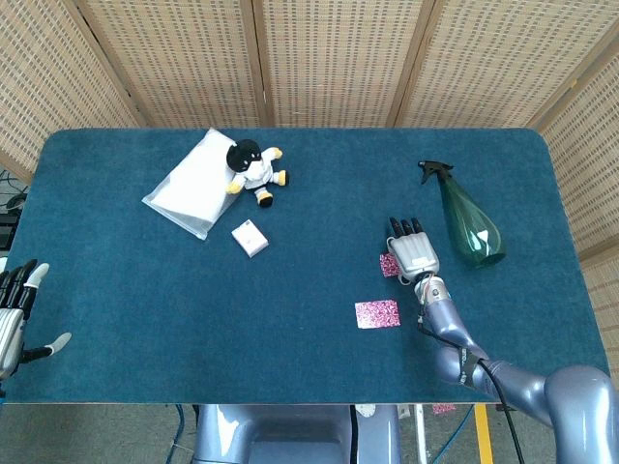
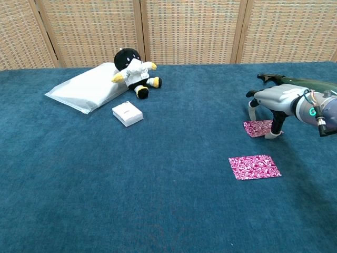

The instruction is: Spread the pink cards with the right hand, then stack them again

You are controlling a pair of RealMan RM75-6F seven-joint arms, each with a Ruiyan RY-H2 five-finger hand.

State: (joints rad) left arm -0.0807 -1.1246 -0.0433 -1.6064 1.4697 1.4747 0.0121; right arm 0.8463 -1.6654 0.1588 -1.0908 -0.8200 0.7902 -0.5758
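Two pink patterned cards lie on the blue table. One pink card (image 1: 377, 313) (image 2: 254, 166) lies flat by itself toward the front. The other pink card (image 1: 389, 264) (image 2: 256, 128) lies further back, partly under my right hand (image 1: 414, 251) (image 2: 275, 103). That hand hovers palm down with its fingertips resting on the far card. My left hand (image 1: 14, 314) stays at the table's left edge, fingers apart, holding nothing.
A green spray bottle (image 1: 466, 221) (image 2: 300, 82) lies just right of my right hand. At the back left are a white pouch (image 1: 191, 184) (image 2: 87, 88), a plush toy (image 1: 252, 170) (image 2: 135, 71) and a small white box (image 1: 250, 238) (image 2: 127, 114).
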